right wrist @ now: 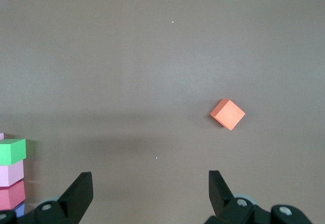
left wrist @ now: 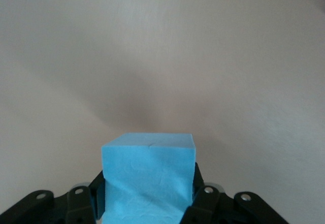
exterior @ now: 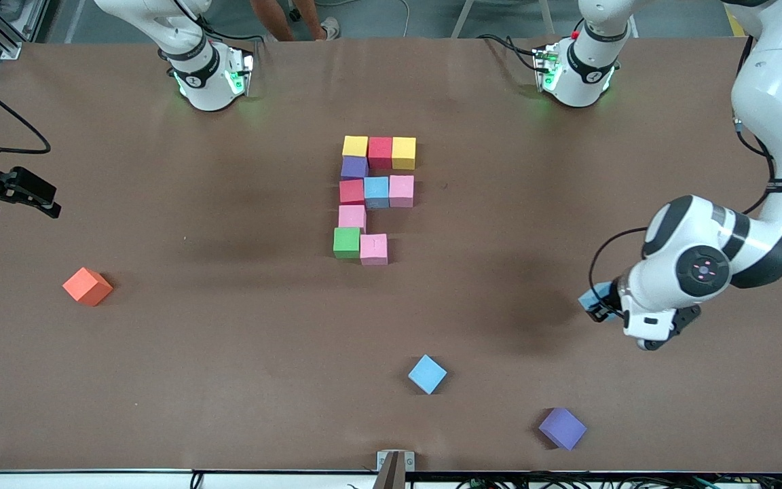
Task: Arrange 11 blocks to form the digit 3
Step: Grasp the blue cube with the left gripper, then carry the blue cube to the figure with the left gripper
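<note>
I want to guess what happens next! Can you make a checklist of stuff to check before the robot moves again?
1. Left gripper shut on a light blue block: ok.
2. Right gripper open, holding nothing, waiting near the orange cube: ok.
3. Digit 3 finished: not ok, ten blocks placed.
4. Open spot beside the lowest pink block: ok.
5. Loose light blue block and loose purple block away from the figure: ok.

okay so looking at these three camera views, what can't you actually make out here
- Front view: the left gripper is mostly hidden by the arm's own wrist; only a corner of its light blue block shows.
- Left wrist view: the held light blue block fills the foreground and hides the table under it.
- Right wrist view: the open right gripper is cut off by the edge, as is most of the block figure.
</note>
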`<move>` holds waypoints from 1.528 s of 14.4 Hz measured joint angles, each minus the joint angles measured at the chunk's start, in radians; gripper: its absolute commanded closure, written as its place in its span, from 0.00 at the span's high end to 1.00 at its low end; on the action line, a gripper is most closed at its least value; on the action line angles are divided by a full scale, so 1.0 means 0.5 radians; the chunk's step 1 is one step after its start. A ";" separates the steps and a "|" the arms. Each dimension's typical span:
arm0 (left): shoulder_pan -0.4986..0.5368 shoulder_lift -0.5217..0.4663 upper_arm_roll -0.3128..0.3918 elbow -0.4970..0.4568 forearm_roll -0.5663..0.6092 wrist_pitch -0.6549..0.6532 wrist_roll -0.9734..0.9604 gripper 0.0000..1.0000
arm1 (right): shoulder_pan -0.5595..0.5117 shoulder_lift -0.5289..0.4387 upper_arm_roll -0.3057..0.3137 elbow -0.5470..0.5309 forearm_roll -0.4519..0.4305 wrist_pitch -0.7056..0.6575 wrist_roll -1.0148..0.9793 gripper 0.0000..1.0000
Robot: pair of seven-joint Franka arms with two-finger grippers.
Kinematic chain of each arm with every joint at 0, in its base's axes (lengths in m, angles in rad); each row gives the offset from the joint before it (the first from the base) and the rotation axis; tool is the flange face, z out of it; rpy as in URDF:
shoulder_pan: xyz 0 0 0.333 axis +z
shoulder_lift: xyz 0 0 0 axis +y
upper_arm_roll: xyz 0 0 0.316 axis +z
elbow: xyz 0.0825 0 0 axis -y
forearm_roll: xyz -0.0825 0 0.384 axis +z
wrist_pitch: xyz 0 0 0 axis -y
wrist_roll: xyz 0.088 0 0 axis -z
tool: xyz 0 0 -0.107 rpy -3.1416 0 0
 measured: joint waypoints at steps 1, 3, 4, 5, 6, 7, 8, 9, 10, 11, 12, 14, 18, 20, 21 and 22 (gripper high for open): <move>-0.056 0.000 -0.015 -0.005 0.000 -0.025 -0.244 0.14 | 0.000 0.000 0.000 0.000 0.000 0.000 0.000 1.00; -0.208 0.003 -0.017 -0.023 -0.001 -0.064 -0.709 0.14 | 0.000 0.000 0.004 0.000 0.000 0.000 0.000 1.00; -0.287 0.007 -0.016 -0.033 -0.001 -0.075 -0.932 0.14 | 0.001 0.000 0.009 0.000 0.000 0.000 0.000 1.00; -0.367 0.011 -0.015 -0.047 -0.002 -0.082 -1.145 0.14 | 0.001 0.000 0.014 0.000 0.000 0.000 0.000 1.00; -0.446 0.017 -0.013 -0.059 -0.002 -0.085 -1.350 0.14 | 0.001 0.000 0.016 0.001 0.000 0.002 0.000 1.00; -0.524 0.026 -0.009 -0.067 -0.002 -0.087 -1.550 0.14 | 0.001 0.000 0.015 0.002 0.000 0.004 0.000 1.00; -0.605 0.036 0.001 -0.073 -0.002 -0.087 -1.745 0.14 | 0.000 0.000 0.012 0.003 0.000 0.004 0.000 1.00; -0.691 0.047 0.020 -0.072 -0.002 -0.086 -1.937 0.14 | -0.002 0.000 0.009 0.003 0.000 0.004 0.000 1.00; -0.784 0.056 0.056 -0.067 -0.001 -0.082 -2.121 0.14 | -0.004 0.000 0.007 0.003 -0.001 0.004 0.000 1.00; -0.878 0.067 0.101 -0.046 -0.002 -0.076 -2.272 0.14 | -0.005 0.000 0.007 0.003 -0.001 0.004 0.000 1.00; -1.010 0.084 0.175 0.006 -0.002 -0.065 -2.430 0.14 | -0.005 0.000 0.006 0.004 -0.001 0.004 0.000 1.00; -1.248 0.127 0.323 0.128 -0.004 -0.036 -2.635 0.14 | -0.005 0.000 0.006 0.004 -0.001 0.004 0.000 1.00; -1.541 0.210 0.439 0.261 -0.032 0.077 -2.841 0.14 | -0.005 0.000 0.006 0.005 -0.001 0.004 0.000 1.00; -1.584 0.228 0.443 0.273 -0.052 0.102 -2.863 0.14 | -0.006 0.000 0.006 0.005 -0.001 0.005 0.000 1.00; -1.598 0.239 0.443 0.274 -0.059 0.112 -2.870 0.14 | -0.006 0.000 0.006 0.005 -0.001 0.005 0.000 1.00; -1.611 0.251 0.444 0.274 -0.063 0.123 -2.873 0.14 | -0.006 0.000 0.006 0.005 -0.001 0.005 0.000 1.00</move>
